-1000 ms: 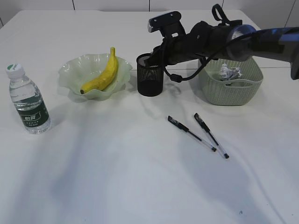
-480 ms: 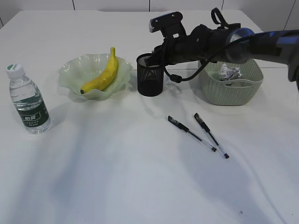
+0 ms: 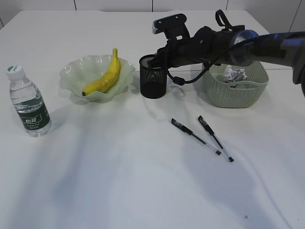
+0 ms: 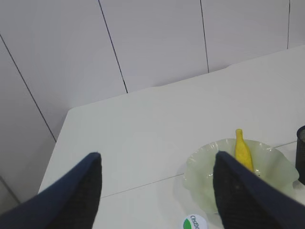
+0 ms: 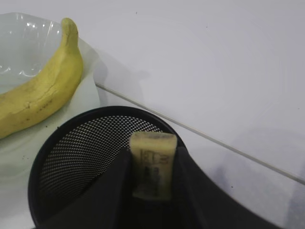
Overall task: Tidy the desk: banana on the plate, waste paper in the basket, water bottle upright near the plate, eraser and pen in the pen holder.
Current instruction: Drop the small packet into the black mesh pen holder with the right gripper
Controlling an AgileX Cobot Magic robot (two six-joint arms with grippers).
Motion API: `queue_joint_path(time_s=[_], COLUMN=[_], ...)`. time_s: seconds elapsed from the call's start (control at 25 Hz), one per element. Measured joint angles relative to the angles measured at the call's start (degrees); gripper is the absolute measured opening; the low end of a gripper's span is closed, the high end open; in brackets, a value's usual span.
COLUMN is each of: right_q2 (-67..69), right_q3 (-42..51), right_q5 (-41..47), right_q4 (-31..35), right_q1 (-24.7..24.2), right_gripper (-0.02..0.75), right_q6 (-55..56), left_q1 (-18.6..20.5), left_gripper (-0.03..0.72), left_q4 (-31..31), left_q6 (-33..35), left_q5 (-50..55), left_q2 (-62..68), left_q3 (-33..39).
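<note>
My right gripper (image 5: 152, 160) is shut on a pale yellow eraser (image 5: 152, 162) and holds it over the mouth of the black mesh pen holder (image 5: 81, 157); in the exterior view it (image 3: 159, 57) is just above the holder (image 3: 152, 78). The banana (image 3: 105, 76) lies on the pale green plate (image 3: 74, 76). Two black pens (image 3: 195, 136) (image 3: 215, 138) lie on the table in front. Crumpled paper (image 3: 235, 73) is in the green basket (image 3: 233, 93). The water bottle (image 3: 28, 102) stands upright at the far left. My left gripper (image 4: 157, 164) is open and empty, above the table.
The table is white, with its back edge running along a white panelled wall. The left wrist view shows the plate (image 4: 205, 176), the banana (image 4: 243, 150) and the bottle cap (image 4: 194, 223) below the open jaws.
My right gripper with the eraser has barely moved over the pen holder's rim. Nothing else has moved.
</note>
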Motion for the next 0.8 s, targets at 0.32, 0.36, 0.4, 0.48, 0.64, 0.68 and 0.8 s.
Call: queue_joint_path(time_s=[0.32, 0.36, 0.4, 0.48, 0.64, 0.68, 0.8], right_q2=[0.0, 0.0, 0.0, 0.0, 0.0, 0.0, 0.0], right_q3=[0.0, 0.0, 0.0, 0.0, 0.0, 0.0, 0.0], right_q5=[0.1, 0.2, 0.5, 0.8, 1.5, 1.7, 2.1], right_q4=[0.7, 0.7, 1.0, 1.6, 3.5, 3.8, 5.1], right_q1=[0.0, 0.0, 0.0, 0.0, 0.0, 0.0, 0.0], right_gripper=[0.188, 0.188, 0.188, 0.188, 0.188, 0.188, 0.188], right_q6=[0.0, 0.0, 0.0, 0.0, 0.0, 0.0, 0.0], left_q1=[0.0, 0.0, 0.0, 0.0, 0.0, 0.0, 0.0], left_gripper=[0.513, 0.511, 0.510, 0.509, 0.505, 0.504, 0.503], left_q4=[0.0, 0.0, 0.0, 0.0, 0.0, 0.0, 0.0], left_q6=[0.0, 0.0, 0.0, 0.0, 0.0, 0.0, 0.0], left_q5=[0.0, 0.0, 0.0, 0.0, 0.0, 0.0, 0.0], left_q2=[0.0, 0.0, 0.0, 0.0, 0.0, 0.0, 0.0], left_q3=[0.0, 0.0, 0.0, 0.0, 0.0, 0.0, 0.0])
